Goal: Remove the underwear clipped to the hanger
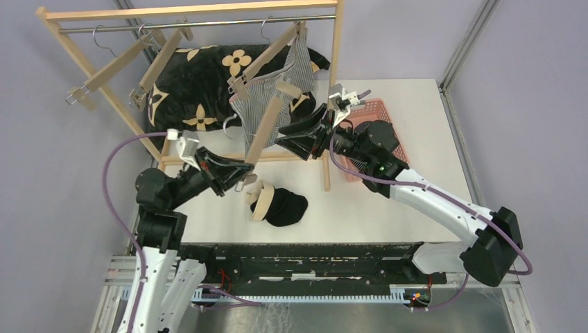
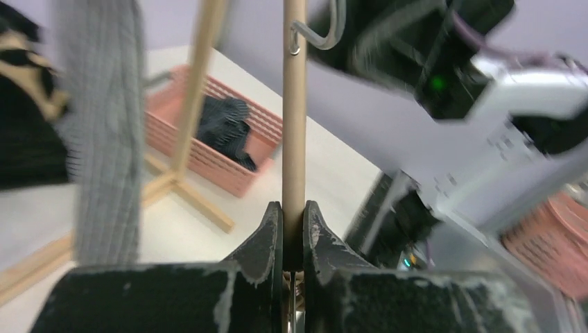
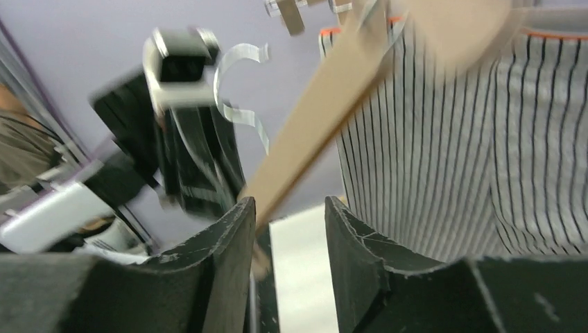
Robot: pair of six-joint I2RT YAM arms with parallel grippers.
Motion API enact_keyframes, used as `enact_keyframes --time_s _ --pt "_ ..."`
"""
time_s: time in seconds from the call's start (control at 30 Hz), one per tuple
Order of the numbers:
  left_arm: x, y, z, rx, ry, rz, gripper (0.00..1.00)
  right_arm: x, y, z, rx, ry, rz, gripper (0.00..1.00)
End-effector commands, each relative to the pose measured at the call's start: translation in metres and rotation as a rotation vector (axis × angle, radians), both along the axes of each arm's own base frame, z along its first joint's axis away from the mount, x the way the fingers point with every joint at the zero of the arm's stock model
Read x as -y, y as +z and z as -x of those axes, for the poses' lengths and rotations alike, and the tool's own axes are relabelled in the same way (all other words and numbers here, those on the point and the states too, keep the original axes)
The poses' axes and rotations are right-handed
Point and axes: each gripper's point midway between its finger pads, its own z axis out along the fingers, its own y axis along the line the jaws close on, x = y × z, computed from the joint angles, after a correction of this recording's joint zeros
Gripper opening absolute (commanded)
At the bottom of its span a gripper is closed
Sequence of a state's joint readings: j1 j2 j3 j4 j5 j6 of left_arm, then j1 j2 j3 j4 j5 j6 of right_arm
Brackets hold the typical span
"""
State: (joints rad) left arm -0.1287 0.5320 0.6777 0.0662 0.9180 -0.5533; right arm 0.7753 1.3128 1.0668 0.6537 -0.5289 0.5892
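Underwear (image 3: 444, 139) (grey-striped piece) hangs clipped to hanger (image 2: 294, 125), just beside right tool (image 3: 288, 222), whose jaws stand apart beside the slanting bar. Left tool (image 2: 294, 222) clamped on the bar's lower end, farther off.

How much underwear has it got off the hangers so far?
One looks done: a dark piece lies in the pink basket. In hand: the left gripper clamps the hanger, the right gripper open beside it. Left: the grey striped underwear, hanging from another hanger.
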Motion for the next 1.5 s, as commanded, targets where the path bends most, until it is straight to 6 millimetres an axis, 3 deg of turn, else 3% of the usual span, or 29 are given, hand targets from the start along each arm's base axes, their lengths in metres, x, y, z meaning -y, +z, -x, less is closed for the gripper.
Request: enact_keyframes --time_s 0.0,0.07,0.27,0.4,0.5,0.63,0.73,0.9,1.1,1.17,1.33,1.47 --pt "-0.047 0.017 -0.017 -0.046 0.368 -0.143 0.03 0.017 -0.026 0.002 0.059 -0.122 0.139 0.53" --pt "-0.065 0.022 -0.014 -0.069 0.477 -0.189 0.03 0.024 -0.051 0.001 0.039 -0.177 0.215 0.57" --pt "-0.130 0.029 -0.002 -0.146 0.832 -0.306 0.03 0.035 -0.143 0.009 0.031 -0.328 0.575 0.58" --pt "-0.142 0.044 0.020 -0.121 0.888 -0.293 0.03 0.033 -0.207 0.010 0.077 -0.421 0.902 0.58" --pt "-0.149 0.056 0.037 -0.099 0.921 -0.271 0.03 0.016 -0.249 0.019 0.075 -0.406 1.029 0.60" --pt "-0.148 0.053 0.044 -0.105 0.911 -0.285 0.03 -0.012 -0.283 0.027 0.030 -0.341 1.010 0.68" --pt "-0.139 0.050 0.046 -0.100 0.861 -0.275 0.03 -0.022 -0.303 0.028 0.011 -0.317 1.038 0.74" --pt "-0.140 0.048 0.043 -0.095 0.868 -0.262 0.03 -0.041 -0.340 0.037 -0.040 -0.227 1.080 0.77" --pt "-0.147 0.065 0.039 -0.059 0.913 -0.257 0.03 -0.048 -0.373 0.033 -0.070 -0.231 1.102 0.78" --pt "-0.146 0.075 0.040 -0.037 0.911 -0.246 0.03 -0.048 -0.385 0.031 -0.079 -0.236 1.126 0.71" --pt "-0.157 0.092 0.041 -0.004 0.975 -0.235 0.03 -0.049 -0.403 0.033 -0.105 -0.215 1.191 0.04" --pt "-0.163 0.087 0.026 -0.028 1.006 -0.286 0.03 -0.049 -0.381 0.030 -0.092 -0.237 1.156 0.00"
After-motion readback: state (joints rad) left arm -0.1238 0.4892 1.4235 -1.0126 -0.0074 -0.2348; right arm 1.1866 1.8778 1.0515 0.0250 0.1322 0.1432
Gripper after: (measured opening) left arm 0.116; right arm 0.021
